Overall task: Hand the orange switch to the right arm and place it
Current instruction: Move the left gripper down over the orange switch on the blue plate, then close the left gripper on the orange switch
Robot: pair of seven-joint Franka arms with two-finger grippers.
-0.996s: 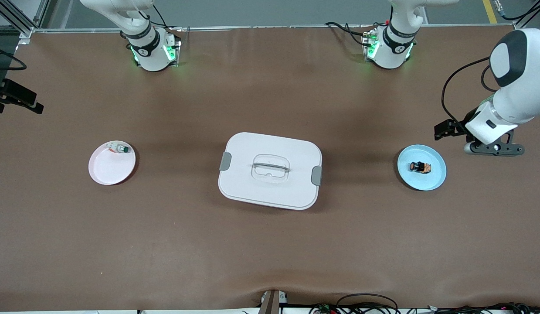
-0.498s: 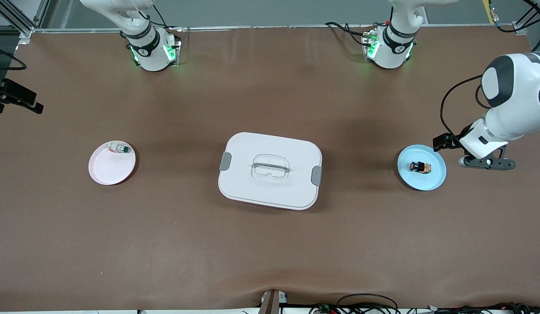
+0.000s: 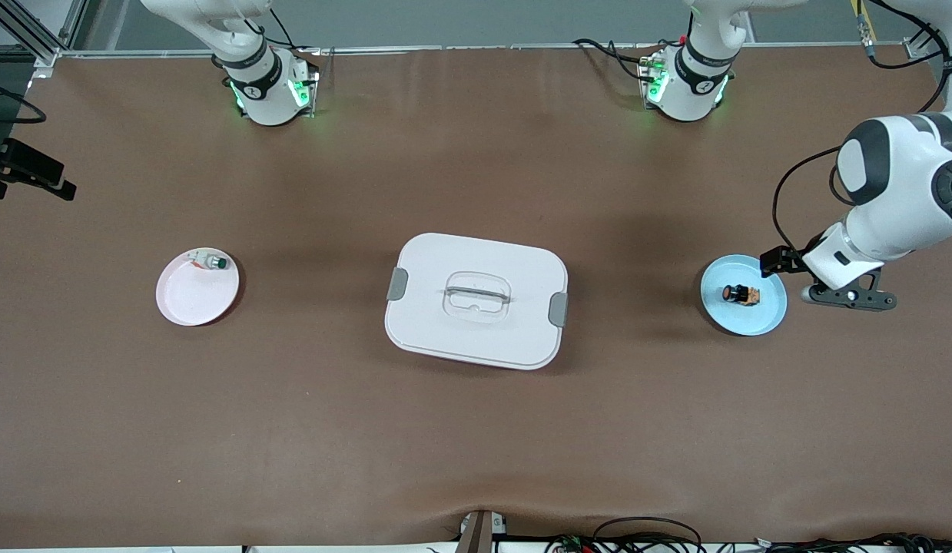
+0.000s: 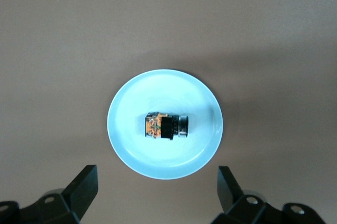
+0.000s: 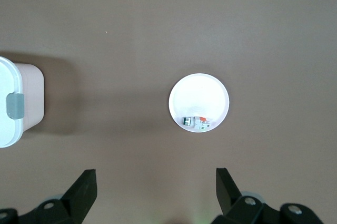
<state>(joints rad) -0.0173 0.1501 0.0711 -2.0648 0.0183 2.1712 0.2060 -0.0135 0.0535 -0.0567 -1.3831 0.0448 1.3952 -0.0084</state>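
Brown table [image 3: 476, 430], orange switch [image 3: 741, 293] lying on blue plate [image 3: 752, 322] toward the left arm's end, left gripper [image 4: 157, 195] spread wide, empty, above the plate, right gripper [image 5: 155, 192] spread wide, waiting.

Brown worktop [image 3: 306, 430], matte, evenly lit, soft shadows. Grey floor [image 3: 476, 23] past its edge. Cables [image 3: 645, 538] along near edge.

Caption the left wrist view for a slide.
Open left gripper above the orange switch, which lies on its side on the blue plate.
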